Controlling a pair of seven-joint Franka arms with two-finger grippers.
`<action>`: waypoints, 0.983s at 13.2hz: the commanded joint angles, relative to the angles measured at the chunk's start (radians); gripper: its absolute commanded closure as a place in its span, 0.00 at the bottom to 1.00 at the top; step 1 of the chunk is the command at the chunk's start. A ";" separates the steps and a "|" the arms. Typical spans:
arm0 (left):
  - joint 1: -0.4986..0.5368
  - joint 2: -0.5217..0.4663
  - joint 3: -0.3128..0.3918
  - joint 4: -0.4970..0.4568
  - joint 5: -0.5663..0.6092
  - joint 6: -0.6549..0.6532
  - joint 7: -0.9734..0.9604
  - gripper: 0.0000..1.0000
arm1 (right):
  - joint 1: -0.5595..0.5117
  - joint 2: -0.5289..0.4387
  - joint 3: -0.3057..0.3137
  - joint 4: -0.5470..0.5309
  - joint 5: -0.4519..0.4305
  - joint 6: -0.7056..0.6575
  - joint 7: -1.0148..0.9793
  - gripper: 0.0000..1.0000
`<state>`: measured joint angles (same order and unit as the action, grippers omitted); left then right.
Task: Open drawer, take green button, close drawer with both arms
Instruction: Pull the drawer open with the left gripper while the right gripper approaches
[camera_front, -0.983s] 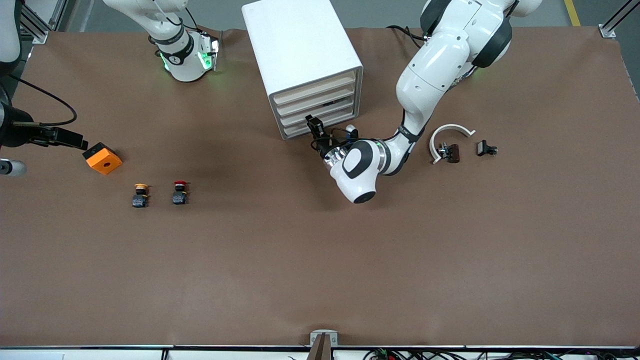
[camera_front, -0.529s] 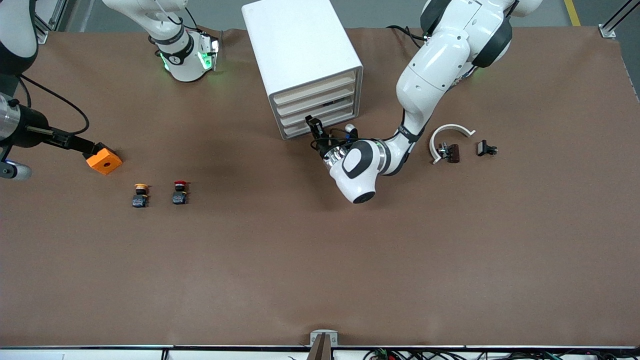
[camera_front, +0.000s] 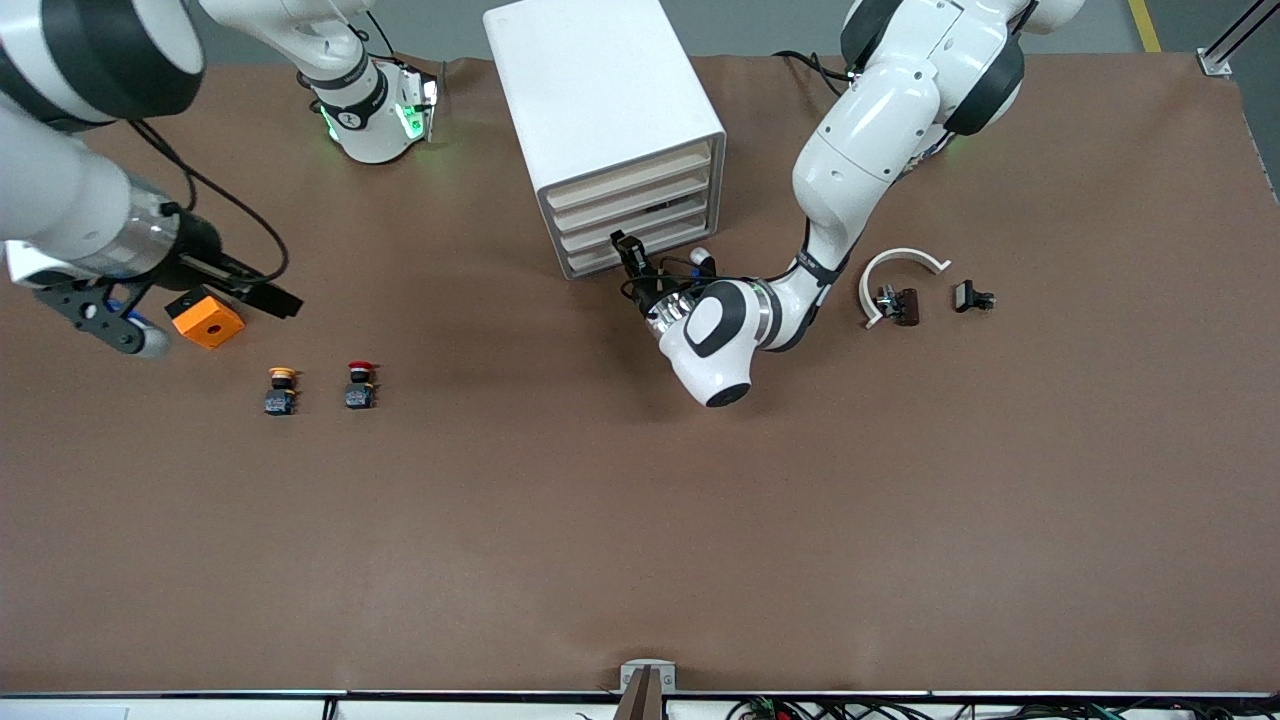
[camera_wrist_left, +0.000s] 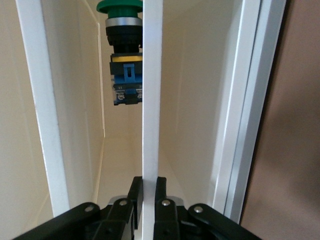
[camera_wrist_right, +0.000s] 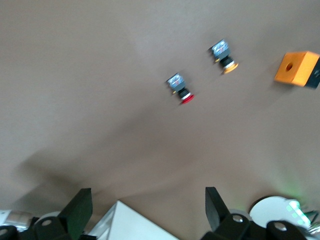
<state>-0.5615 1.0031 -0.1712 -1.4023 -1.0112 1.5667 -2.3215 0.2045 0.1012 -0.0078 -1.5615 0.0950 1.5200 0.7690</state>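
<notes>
Left wrist view: end effector clamped on a drawer's front edge

Left end effector (camera_wrist_left: 148, 192) grips the drawer lip (camera_wrist_left: 151, 90) of the cabinet (camera_front: 600, 100); green button (camera_wrist_left: 122, 55) sits inside, not yet taken; drawer barely open, so pulling, picking and closing all remain; right end effector (camera_wrist_right: 145, 207) moves open-fingered above the bench (camera_front: 640, 520).

Three cameras: one overhead, two wrist-mounted.
Front view looks down from high across the table (camera_front: 640, 520); left wrist peers closely into the drawer unit (camera_front: 610, 120); right wrist looks down from above, sharing the orange block (camera_wrist_right: 297, 68).
</notes>
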 joint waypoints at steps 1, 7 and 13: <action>0.002 0.006 0.022 0.008 0.000 0.023 -0.019 1.00 | 0.068 0.017 -0.009 0.029 0.012 -0.006 0.145 0.00; 0.008 0.009 0.071 0.051 -0.004 0.024 -0.010 1.00 | 0.237 0.057 -0.009 0.037 0.009 0.028 0.485 0.00; 0.035 0.011 0.091 0.088 -0.004 0.033 0.013 1.00 | 0.360 0.155 -0.009 0.090 0.009 0.086 0.731 0.00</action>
<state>-0.5259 1.0013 -0.1015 -1.3384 -1.0112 1.5715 -2.3129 0.5295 0.2072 -0.0065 -1.5200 0.0988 1.6015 1.4355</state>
